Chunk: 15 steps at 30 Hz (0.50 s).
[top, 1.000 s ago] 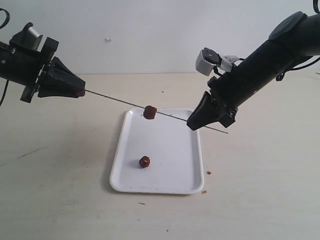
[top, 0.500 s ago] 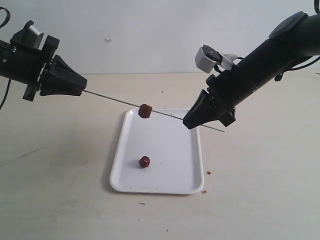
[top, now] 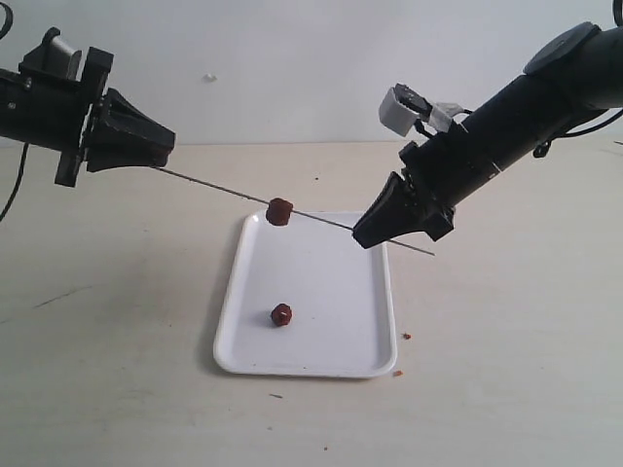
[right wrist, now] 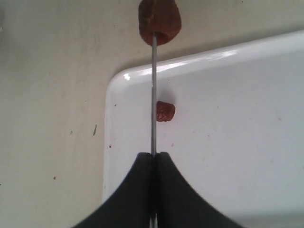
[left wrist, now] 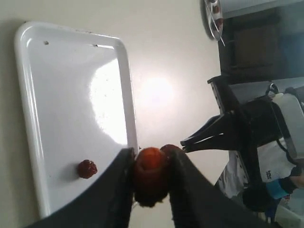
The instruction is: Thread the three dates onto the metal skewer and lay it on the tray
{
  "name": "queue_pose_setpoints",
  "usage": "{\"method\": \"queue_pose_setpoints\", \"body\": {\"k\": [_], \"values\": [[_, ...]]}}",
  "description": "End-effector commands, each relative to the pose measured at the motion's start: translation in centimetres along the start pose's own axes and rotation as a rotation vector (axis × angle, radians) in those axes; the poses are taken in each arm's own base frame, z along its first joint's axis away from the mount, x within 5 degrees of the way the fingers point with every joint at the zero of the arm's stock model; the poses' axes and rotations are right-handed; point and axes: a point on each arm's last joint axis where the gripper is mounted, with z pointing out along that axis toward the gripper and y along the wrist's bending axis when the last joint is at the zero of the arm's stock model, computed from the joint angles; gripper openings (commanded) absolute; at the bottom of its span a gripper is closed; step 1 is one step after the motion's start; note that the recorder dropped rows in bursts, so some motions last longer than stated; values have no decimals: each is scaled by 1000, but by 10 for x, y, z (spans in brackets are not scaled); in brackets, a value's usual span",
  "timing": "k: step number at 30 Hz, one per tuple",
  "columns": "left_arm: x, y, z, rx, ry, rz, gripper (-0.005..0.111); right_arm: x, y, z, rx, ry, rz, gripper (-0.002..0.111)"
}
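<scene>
Pale beige tabletop point(top: 117, 370) before plain white wall point(top: 292, 58)

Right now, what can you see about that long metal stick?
The metal skewer is a thin, straight grey rod held in the air above the tray, not touching it, and sloping down toward the right gripper. That gripper pinches it shut, with a short end poking out past it. One date is threaded on near the middle. Its other end runs to the left gripper, which clamps a second date; whether that one is pierced is hidden.
</scene>
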Motion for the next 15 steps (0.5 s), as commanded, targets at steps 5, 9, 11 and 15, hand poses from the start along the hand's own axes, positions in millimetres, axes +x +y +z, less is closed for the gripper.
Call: {"method": "queue_pose_setpoints", "body": {"k": [5, 9, 11, 15], "values": [[-10, 0, 0, -33, -114, -4, 27, -5, -3, -2, 49, -24, 73, 0], [-17, 1, -1, -38, -197, -28, 27, -5, -4, -2, 60, -25, 92, 0], [-21, 2, -2, -44, -237, -40, 27, -5, -6, -2, 76, -32, 112, 0], [-23, 1, 1, -63, -266, -39, 27, -8, -9, -3, 110, -68, 141, 0]]}}
